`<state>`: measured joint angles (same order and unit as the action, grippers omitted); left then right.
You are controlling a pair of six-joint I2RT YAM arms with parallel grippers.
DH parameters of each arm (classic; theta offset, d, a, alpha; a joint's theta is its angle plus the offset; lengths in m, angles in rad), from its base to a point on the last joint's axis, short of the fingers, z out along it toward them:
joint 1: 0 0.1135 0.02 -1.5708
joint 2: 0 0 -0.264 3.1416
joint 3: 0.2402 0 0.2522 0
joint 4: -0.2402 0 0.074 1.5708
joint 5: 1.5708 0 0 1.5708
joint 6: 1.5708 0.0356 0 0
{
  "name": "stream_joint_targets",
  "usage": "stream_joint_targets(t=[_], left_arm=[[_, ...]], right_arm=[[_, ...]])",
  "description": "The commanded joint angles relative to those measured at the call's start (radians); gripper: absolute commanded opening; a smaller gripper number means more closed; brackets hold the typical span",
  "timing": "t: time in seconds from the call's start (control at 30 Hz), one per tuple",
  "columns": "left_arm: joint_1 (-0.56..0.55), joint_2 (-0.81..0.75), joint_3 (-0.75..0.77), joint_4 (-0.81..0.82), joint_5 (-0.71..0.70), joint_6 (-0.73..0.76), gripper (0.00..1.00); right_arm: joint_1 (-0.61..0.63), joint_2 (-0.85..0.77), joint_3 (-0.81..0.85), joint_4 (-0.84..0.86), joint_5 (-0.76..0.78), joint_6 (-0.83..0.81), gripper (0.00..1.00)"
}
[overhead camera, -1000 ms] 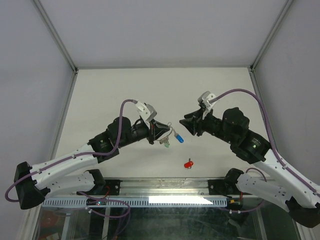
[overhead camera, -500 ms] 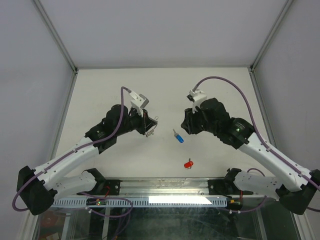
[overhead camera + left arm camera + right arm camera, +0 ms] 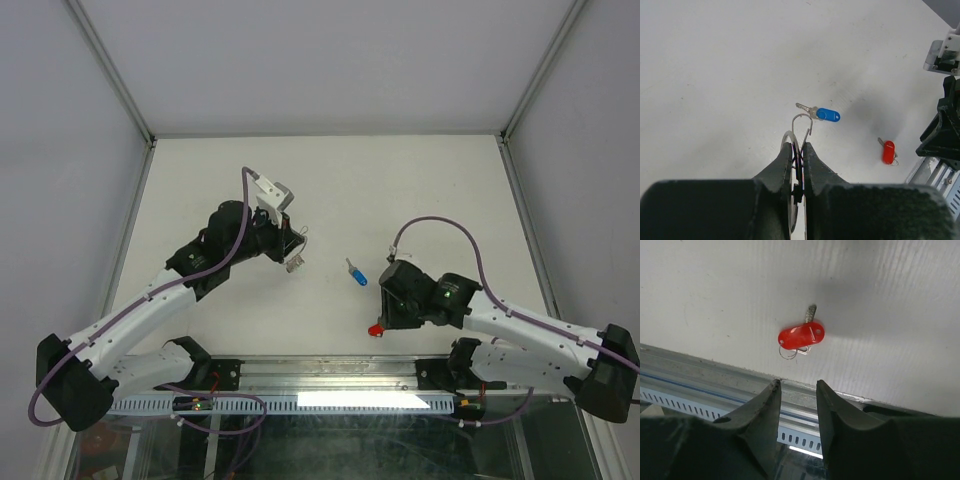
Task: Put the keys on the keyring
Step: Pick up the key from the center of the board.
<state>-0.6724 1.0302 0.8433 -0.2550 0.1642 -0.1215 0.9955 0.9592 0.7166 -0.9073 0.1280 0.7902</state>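
My left gripper (image 3: 797,145) is shut on the keyring (image 3: 801,122), whose thin silver wire loop sticks out past the fingertips. From above, the keyring (image 3: 298,250) hangs at the left gripper (image 3: 293,255), left of the table's middle. The blue key (image 3: 827,114) lies on the table just beyond the ring, apart from it, and shows near the centre (image 3: 357,275) from above. The red key (image 3: 801,336), with a small wire loop, lies close to the table's near edge. My right gripper (image 3: 796,384) hovers open just short of it, with nothing between the fingers. From above, the red key (image 3: 377,329) peeks out beside the right gripper (image 3: 385,318).
A metal rail (image 3: 715,375) runs along the table's near edge. The right arm (image 3: 942,125) stands at the right of the left wrist view. White walls enclose the table's left, right and far sides.
The right arm swung from the table's middle down to the near edge, over the red key. The left arm drew back to the left with the keyring. The blue key stayed put.
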Motion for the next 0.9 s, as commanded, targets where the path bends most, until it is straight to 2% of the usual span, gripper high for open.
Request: stream_joint_targets(t=[0.0, 0.13, 0.4, 0.87], left_arm=[[0.006, 0.006, 0.044, 0.026, 0.001, 0.050, 0.00], [0.005, 0.017, 0.024, 0.035, -0.003, 0.054, 0.00], [0.006, 0.018, 0.013, 0.036, -0.009, 0.063, 0.00], [0.006, 0.031, 0.012, 0.036, 0.004, 0.067, 0.00]], right_arm=[[0.049, -0.006, -0.050, 0.108, 0.008, 0.152, 0.37], [0.131, 0.109, -0.023, 0.187, 0.018, 0.077, 0.38], [0.163, 0.352, 0.132, 0.123, 0.092, -0.164, 0.42], [0.173, 0.459, 0.171, 0.056, 0.006, -0.291, 0.35]])
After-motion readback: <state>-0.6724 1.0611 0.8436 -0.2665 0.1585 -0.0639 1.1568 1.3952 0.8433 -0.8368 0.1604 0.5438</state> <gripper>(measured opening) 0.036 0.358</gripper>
